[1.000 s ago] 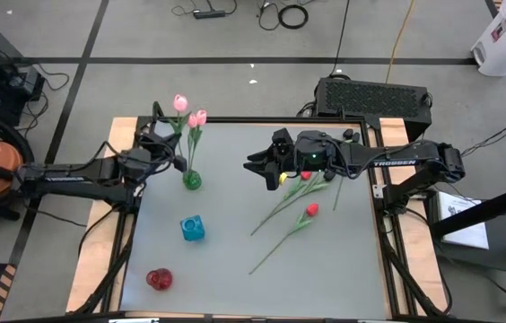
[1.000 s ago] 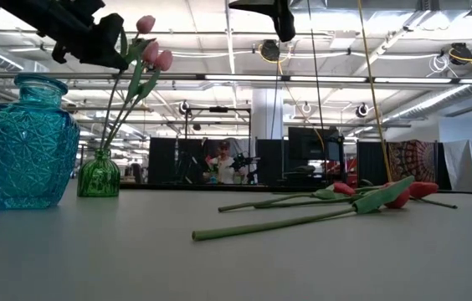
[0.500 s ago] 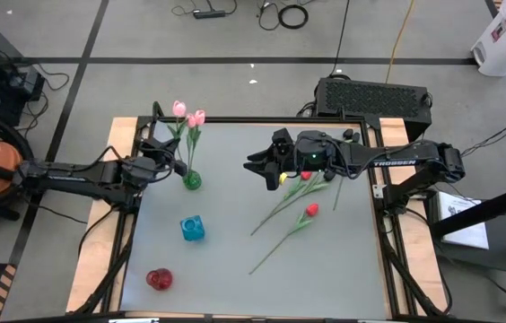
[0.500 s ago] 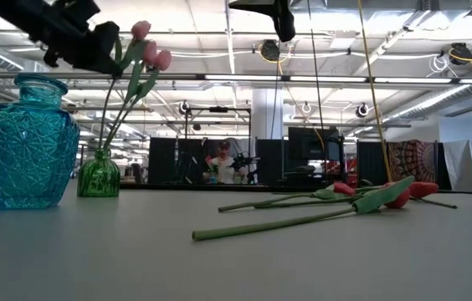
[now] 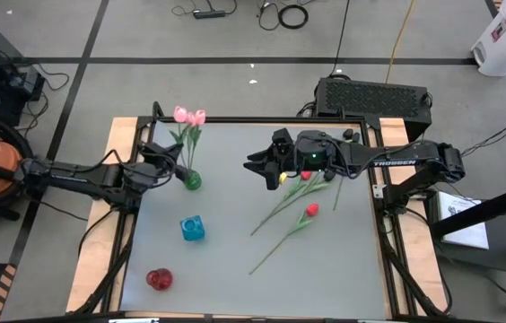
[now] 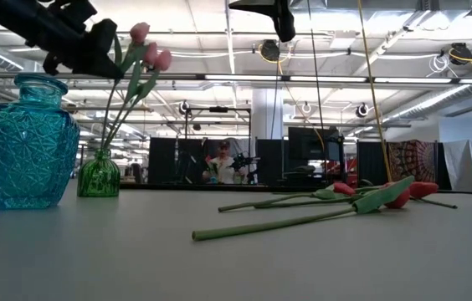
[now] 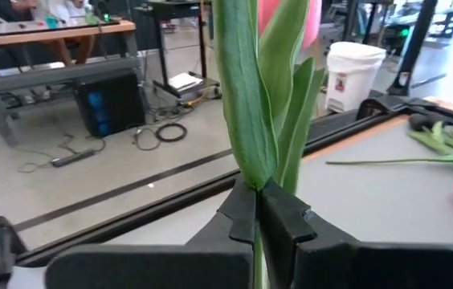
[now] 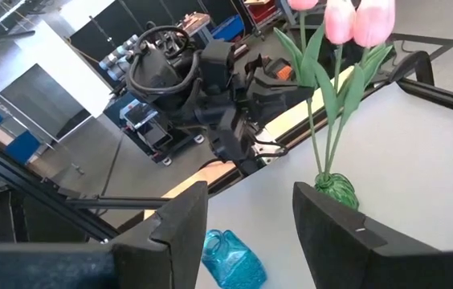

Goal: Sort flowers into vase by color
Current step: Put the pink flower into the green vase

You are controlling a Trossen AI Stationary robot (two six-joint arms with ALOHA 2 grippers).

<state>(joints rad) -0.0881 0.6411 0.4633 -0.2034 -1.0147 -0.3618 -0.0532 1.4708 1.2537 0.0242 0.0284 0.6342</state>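
Three pink tulips (image 5: pixel 189 116) stand in a small green vase (image 5: pixel 193 180) at the table's far left. My left gripper (image 7: pixel 256 189) reaches in level from the left and is shut on one of them, below its bud (image 6: pixel 140 32). The other pink heads sit just beside it. Three red tulips (image 5: pixel 308 193) lie flat on the table to the right of centre. My right gripper (image 8: pixel 250 217) hangs open above the table's middle (image 5: pixel 255 166), empty, facing the green vase. My left gripper pinches the pink tulip's green stem and leaf (image 7: pixel 250 164) between its two fingers, a little below the bud. The fingers come nearly level from the table's left and lie across the stem. The tulip stands almost upright, its stem running down to the green vase's mouth (image 6: pixel 100 153).
A blue cut-glass vase (image 5: pixel 192 228) stands near the table's middle left, and a red vase (image 5: pixel 158 279) near the front left corner. The red tulips' stems (image 6: pixel 278 221) stretch toward the near edge. A person sits far behind the table in the low view.
My left gripper has sunk a little, still shut on the pink tulip. The tulip's head has come down closer to the other pink heads.
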